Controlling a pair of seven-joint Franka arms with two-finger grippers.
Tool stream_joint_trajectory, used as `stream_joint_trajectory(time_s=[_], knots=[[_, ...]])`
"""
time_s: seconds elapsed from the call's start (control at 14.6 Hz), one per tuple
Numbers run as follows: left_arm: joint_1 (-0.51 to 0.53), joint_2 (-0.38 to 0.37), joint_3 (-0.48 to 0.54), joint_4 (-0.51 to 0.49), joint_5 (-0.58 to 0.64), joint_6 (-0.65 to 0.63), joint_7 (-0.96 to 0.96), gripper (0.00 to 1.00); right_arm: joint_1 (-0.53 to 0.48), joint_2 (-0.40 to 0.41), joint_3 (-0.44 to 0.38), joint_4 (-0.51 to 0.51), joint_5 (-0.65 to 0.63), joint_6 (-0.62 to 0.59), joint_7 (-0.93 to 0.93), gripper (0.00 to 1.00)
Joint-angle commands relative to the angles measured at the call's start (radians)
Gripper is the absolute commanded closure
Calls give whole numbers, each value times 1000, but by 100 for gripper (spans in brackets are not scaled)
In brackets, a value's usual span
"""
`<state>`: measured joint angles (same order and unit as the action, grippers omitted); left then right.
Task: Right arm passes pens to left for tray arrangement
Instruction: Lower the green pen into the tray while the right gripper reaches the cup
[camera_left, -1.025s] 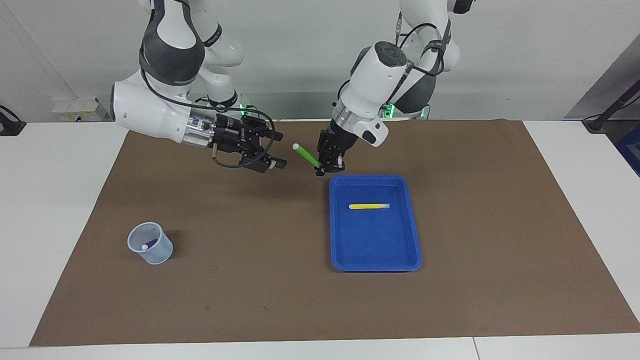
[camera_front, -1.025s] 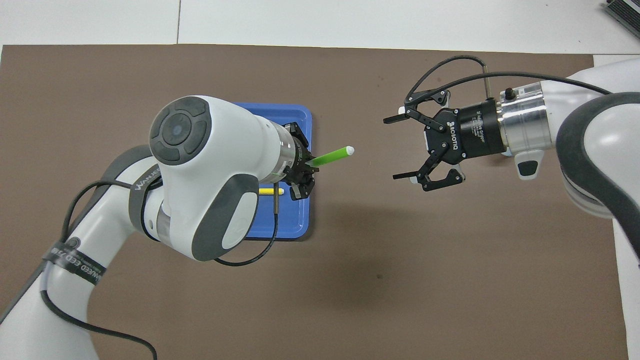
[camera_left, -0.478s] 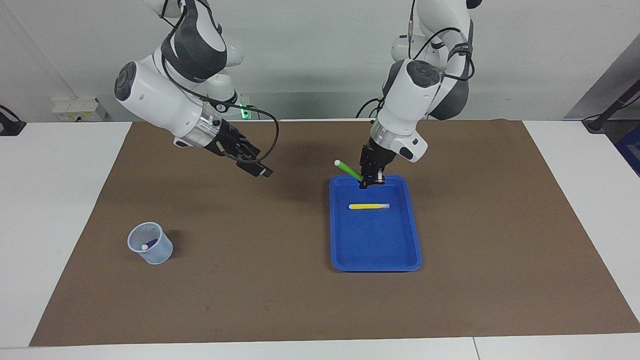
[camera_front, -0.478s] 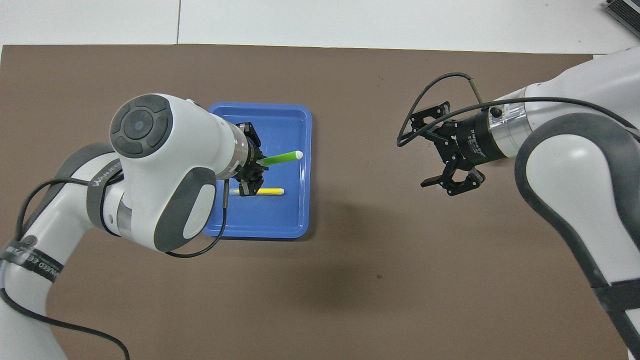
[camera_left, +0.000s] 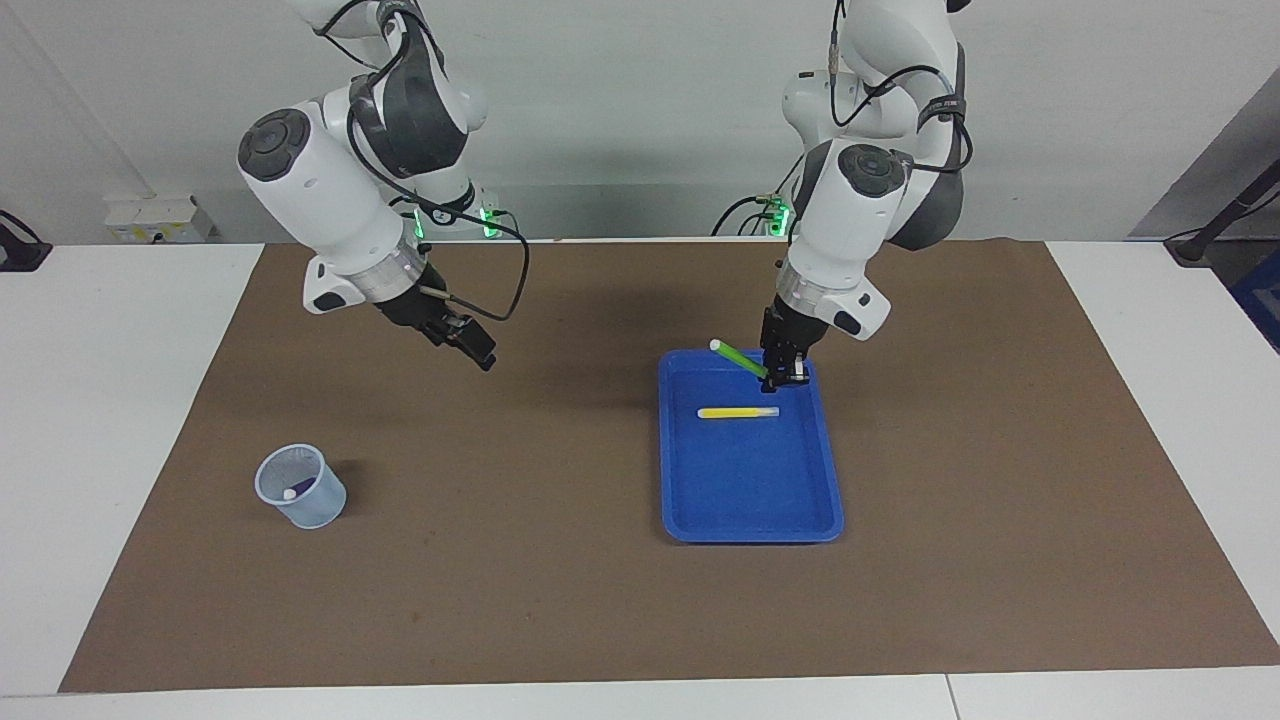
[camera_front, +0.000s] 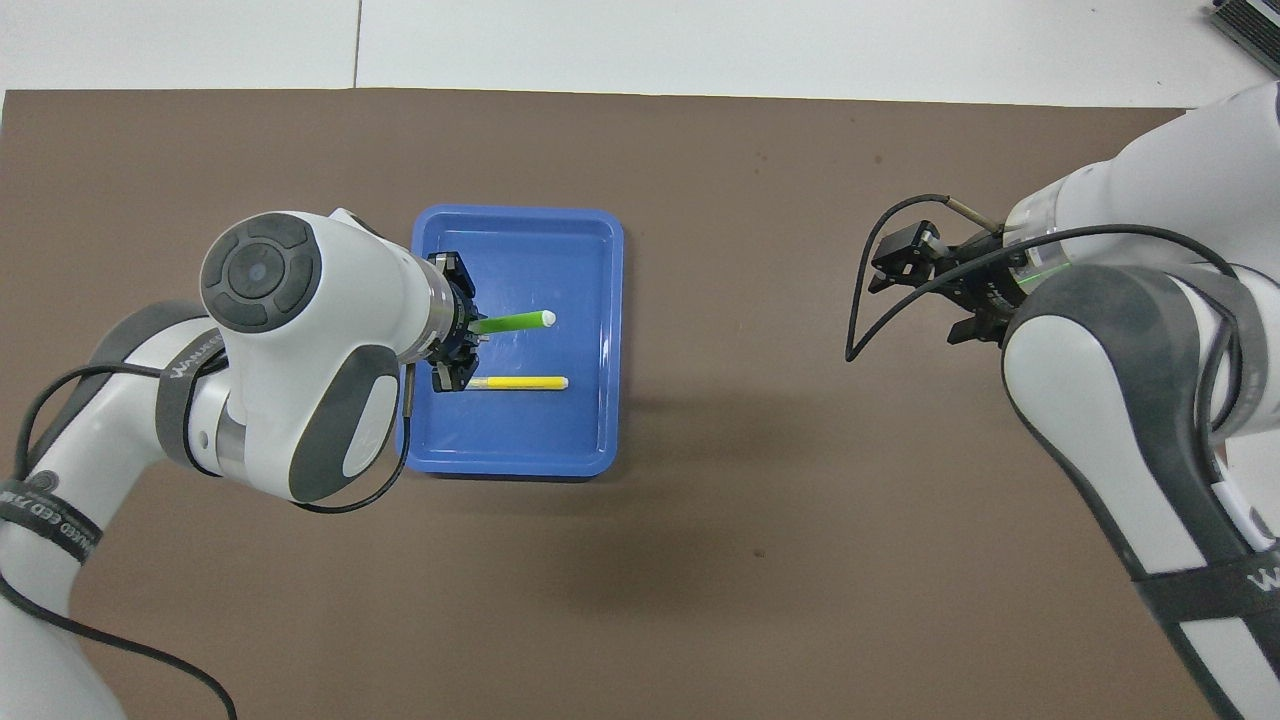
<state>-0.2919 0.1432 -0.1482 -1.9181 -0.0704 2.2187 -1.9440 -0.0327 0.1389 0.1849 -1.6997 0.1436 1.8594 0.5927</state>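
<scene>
A: What has moved since a second ago?

B: Both arms. The left arm (camera_left: 850, 215) has carried the green pen (camera_left: 738, 358) from the air just outside the blue tray (camera_left: 750, 500) to a spot over the end of it nearest the robots. The right arm (camera_left: 330, 200) has pulled back from the tray and turned downward.

A: Take me from largest to smallest.

B: A white desk (camera_left: 120, 400) under a brown mat (camera_left: 500, 560). One tray lies on the mat. Well away from the tray, toward the right arm's end, stands one small translucent cup (camera_left: 300, 487) with a purple pen (camera_left: 300, 490) inside.

A: And the jaws?

B: The left gripper (camera_left: 775, 378) is clamped on the green pen's lower end, tilting it, probably to lay it beside the yellow pen (camera_left: 738, 412), which lies flat in the tray. The right gripper (camera_left: 470, 340) hangs empty, jaws spread, likely free to fetch the purple pen.

A: The count?

B: Three pens, one tray, one cup.
</scene>
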Motion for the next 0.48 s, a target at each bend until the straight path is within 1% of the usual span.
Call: stream_joint_trajectory(time_s=[0.0, 0.14, 0.21, 0.41], knots=[[16, 12, -5, -42, 46, 67, 8, 100, -3, 1, -28, -6, -109, 47, -179, 3], [16, 47, -5, -41, 79, 85, 8, 100, -3, 8, -36, -11, -191, 90, -296, 4], [17, 65, -5, -41, 95, 100, 7, 100, -4, 8, -50, -17, -214, 130, -354, 4], [33, 113, -5, -35, 121, 157, 7, 100, 13, 33, -108, -21, -216, 191, -454, 5]])
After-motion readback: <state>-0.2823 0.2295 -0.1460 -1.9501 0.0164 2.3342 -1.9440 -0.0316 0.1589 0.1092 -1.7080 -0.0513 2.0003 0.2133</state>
